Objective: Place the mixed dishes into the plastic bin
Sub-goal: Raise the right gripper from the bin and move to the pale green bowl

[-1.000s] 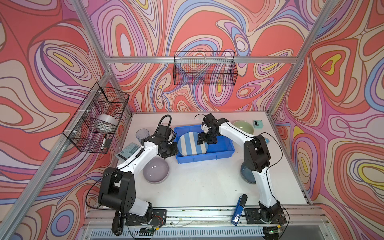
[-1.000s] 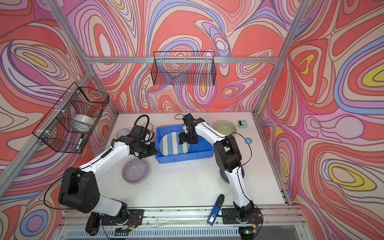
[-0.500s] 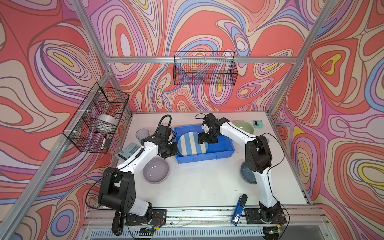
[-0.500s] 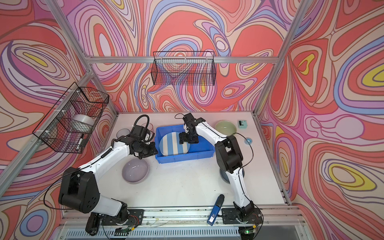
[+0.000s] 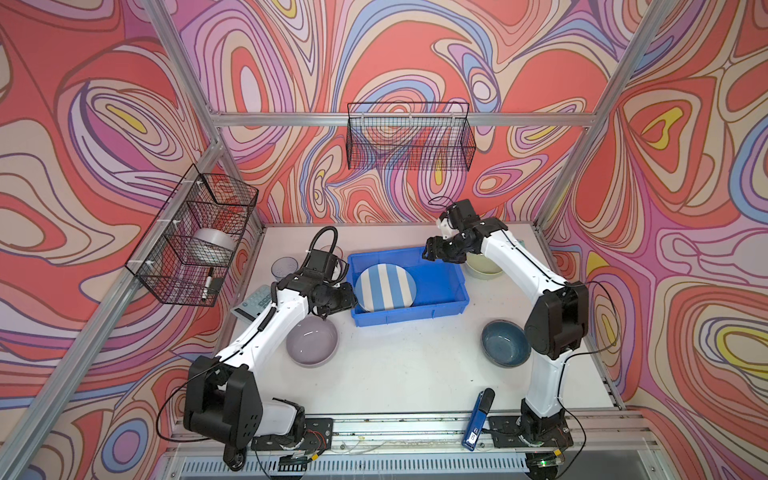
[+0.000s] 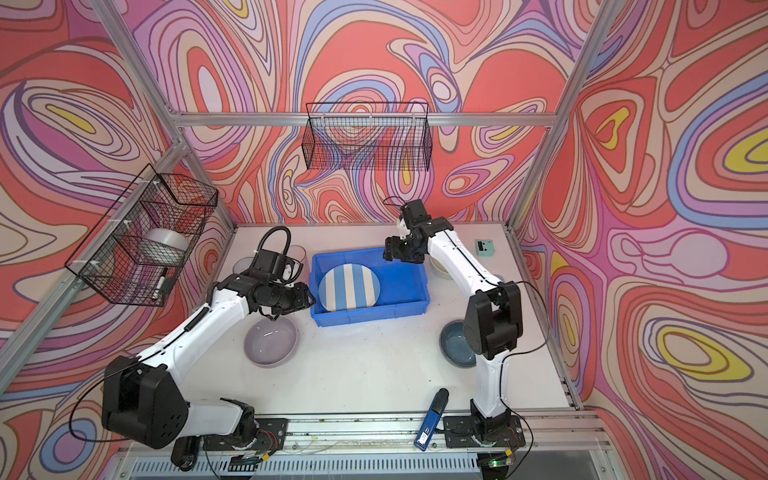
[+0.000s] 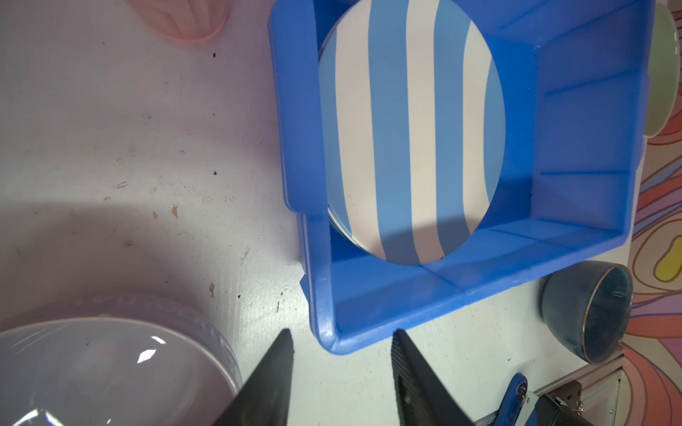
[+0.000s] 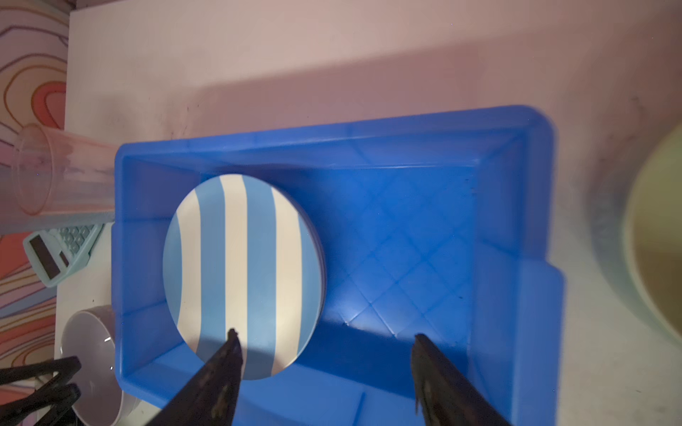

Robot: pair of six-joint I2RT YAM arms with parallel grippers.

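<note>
The blue plastic bin (image 5: 405, 318) (image 6: 370, 318) stands mid-table with a blue-and-white striped plate (image 5: 387, 288) (image 7: 409, 129) (image 8: 240, 273) lying in its left half. My left gripper (image 5: 351, 300) (image 7: 341, 336) is open and empty, low at the bin's front left corner. My right gripper (image 5: 428, 252) (image 8: 325, 335) hangs open and empty above the bin's far right corner. On the table stand a lavender bowl (image 5: 311, 341), a dark blue bowl (image 5: 505, 343), a pale green bowl (image 5: 484, 268), a grey-blue cup (image 5: 284, 267) and a pink cup (image 8: 62, 177).
A teal calculator (image 5: 254, 307) lies left of the left arm. A blue tool (image 5: 478, 419) rests at the table's front edge. Black wire baskets hang on the back wall (image 5: 409, 141) and the left wall (image 5: 195, 241). A small teal box (image 6: 484, 246) sits at the back right.
My left gripper's jaws have opened beside the bin's left end. My right gripper has drawn back from over the striped plate towards the bin's far right corner.
</note>
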